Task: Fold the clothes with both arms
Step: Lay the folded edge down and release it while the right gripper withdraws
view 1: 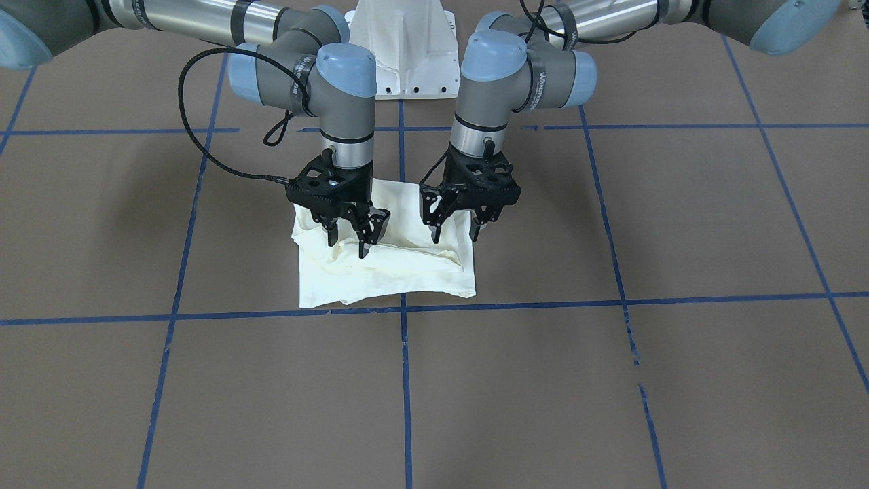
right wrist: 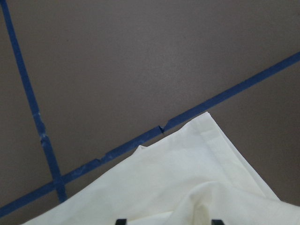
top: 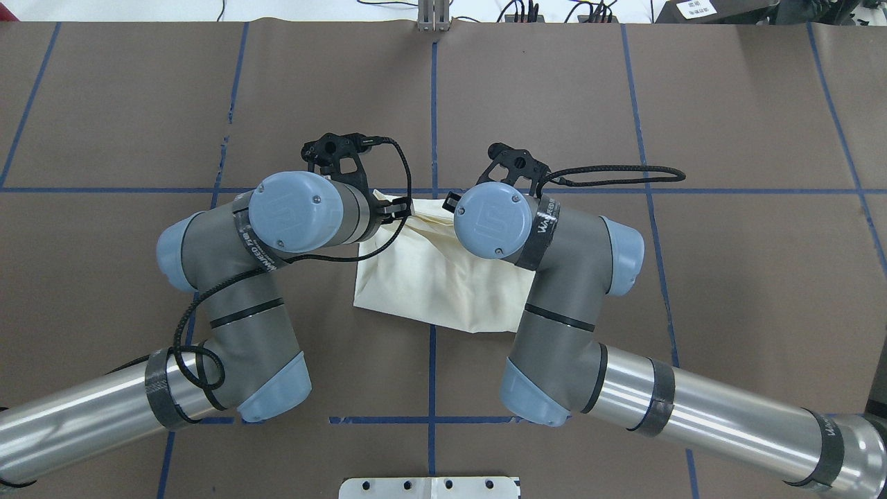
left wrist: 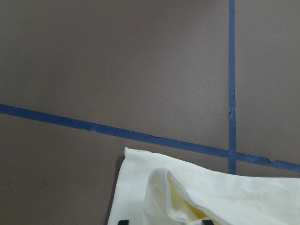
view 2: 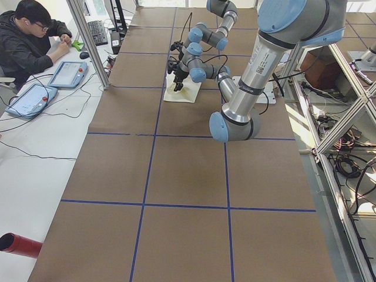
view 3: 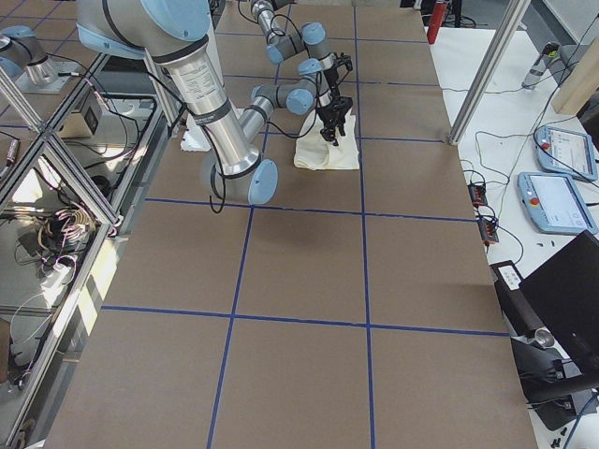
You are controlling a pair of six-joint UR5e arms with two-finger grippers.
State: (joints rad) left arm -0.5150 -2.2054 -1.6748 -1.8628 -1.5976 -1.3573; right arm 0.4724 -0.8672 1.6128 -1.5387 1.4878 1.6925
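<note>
1. My left gripper [view 1: 455, 236] points down at a slant. It is released, with the two fingers spread well apart and nothing between them gripped.
2. My right gripper [view 1: 348, 246] hangs just beside the left one, also pointing down. It is released too, with its fingers apart. The two grippers do not touch each other.
3. The T-shirt [view 1: 387, 268] lies directly beneath both grippers, flat on the brown table cover [view 1: 679, 217]. It is folded into a compact rectangle with a plain cream surface facing up.
4. Left wrist view: my fingertips [left wrist: 123, 222] just show at the bottom edge. A raised, rumpled fold of the shirt sits between them. One corner of the shirt lies ahead of this gripper.
5. Right wrist view: both fingertips again show at the bottom edge, wide apart, with a soft hump of fabric between them. The other corner of the shirt lies ahead and to the right of this gripper.
6. A blue tape line [view 1: 516, 303] runs just past the shirt edge ahead of both grippers, and a crossing line [view 1: 405, 380] meets it between them.
7. I cannot tell whether the fingertips touch the cloth or hover just over it.
8. The white pedestal base [view 1: 400, 47] stands behind both grippers.
9. Off beyond my right arm's side, a person [view 2: 26, 41] sits at a white side table [view 2: 23, 170].
</note>
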